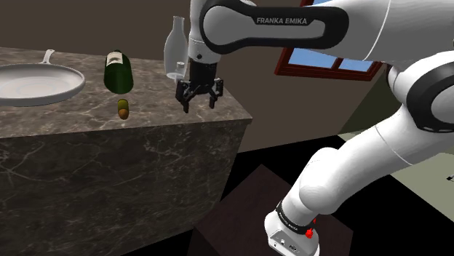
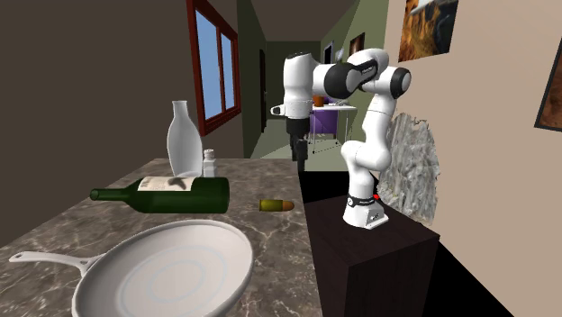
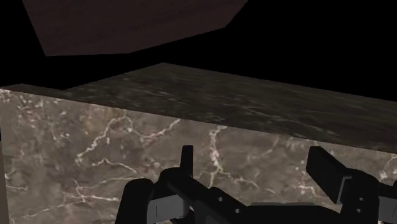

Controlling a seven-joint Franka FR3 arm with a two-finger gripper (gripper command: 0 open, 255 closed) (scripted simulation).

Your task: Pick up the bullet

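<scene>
Bullet-shaped and small, the brass-and-olive bullet (image 1: 124,108) lies on its side on the dark veined marble counter (image 1: 65,127), well apart from the black two-finger claw (image 1: 199,102), toward the shoulder view's left of it. The claw hangs by the counter's end, fingers spread with nothing between them. A tall white bottle (image 1: 173,45) stands upright near the claw, and a dark green glass bottle (image 1: 117,70) lies on its side farther off, near the bullet.

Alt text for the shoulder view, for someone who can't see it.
A white robot arm hangs its gripper, fingers open, near the right end of a dark marble counter, apart from a bullet lying to the view's left. Nearby lie a green bottle and a white pan.
</scene>
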